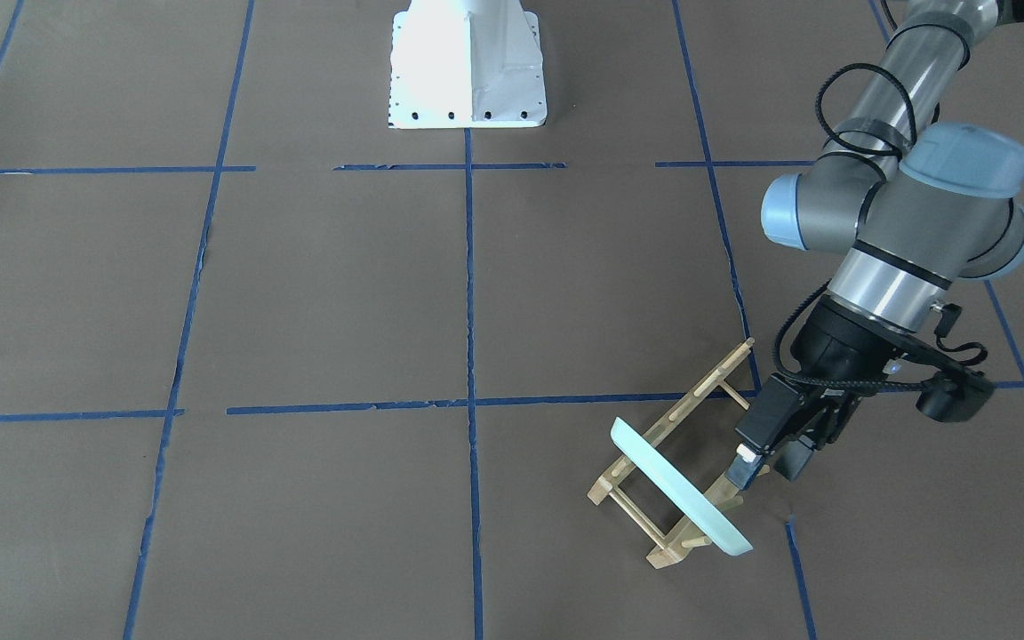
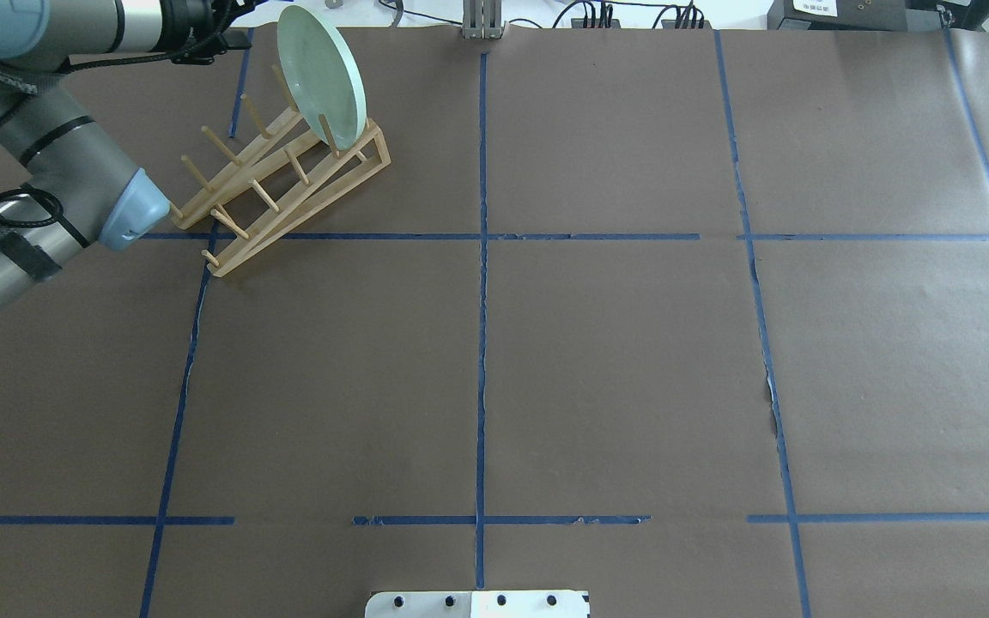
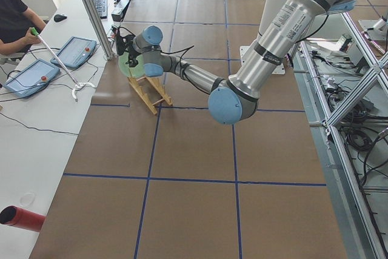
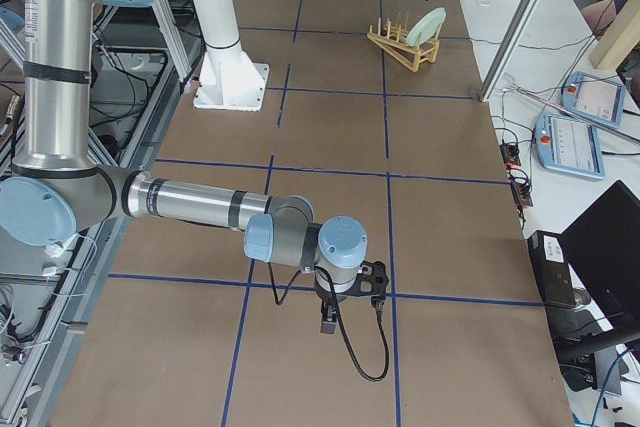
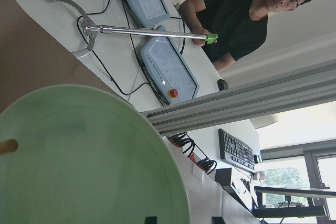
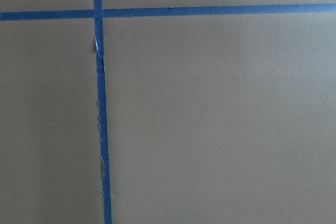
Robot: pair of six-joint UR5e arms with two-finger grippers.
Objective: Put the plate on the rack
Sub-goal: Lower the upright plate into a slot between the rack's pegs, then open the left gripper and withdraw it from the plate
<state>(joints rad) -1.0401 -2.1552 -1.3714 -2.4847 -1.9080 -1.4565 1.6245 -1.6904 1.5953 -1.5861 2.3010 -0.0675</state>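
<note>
Left gripper (image 1: 765, 468), jaws spread, hangs just beside the plate (image 1: 679, 487).
The plate stands on edge between the end pegs of the rack (image 1: 709, 388) and leans on them for support. The parted fingers suggest it is released, so the placing looks all but done.

No legible text, label, brand or number in any view.
Teach pendants (image 5: 170, 69) on side desk: screens and button markings too blurred to read.
Keyboard (image 5: 237, 153) farther back: key legends too small to resolve.
Robot arms, bench paper and tape grid: nothing readable.
</note>
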